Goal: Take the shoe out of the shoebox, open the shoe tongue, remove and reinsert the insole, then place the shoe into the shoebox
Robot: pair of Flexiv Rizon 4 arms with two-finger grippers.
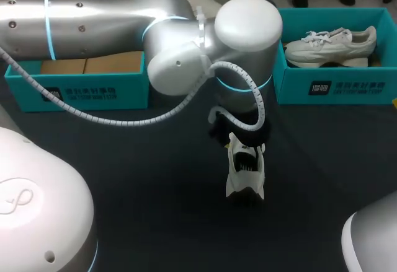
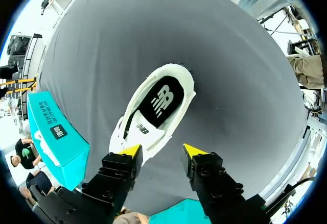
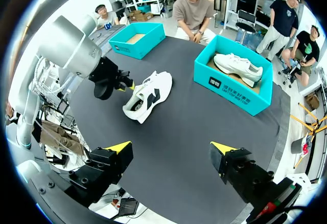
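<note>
White shoe with black patches (image 1: 245,174) lies out of its box on the dark desk (image 1: 155,185). Left end effector (image 2: 162,151) hangs open, holding nothing, just by the shoe's near end — its long side runs away ahead of the fingers. Right end effector (image 3: 171,147) is open too, well apart from the shoe — so I think the left arm is the one to open the tongue.

1. The left arm (image 1: 186,55) comes in from the table's left edge to its middle, over a white-and-black shoe (image 1: 245,173) on the dark table (image 1: 155,191).
2. 2 teal boxes stand at the far edge: the left shoebox (image 1: 80,92), and the right shoebox (image 1: 335,86) holding a white shoe (image 1: 329,46).
</note>
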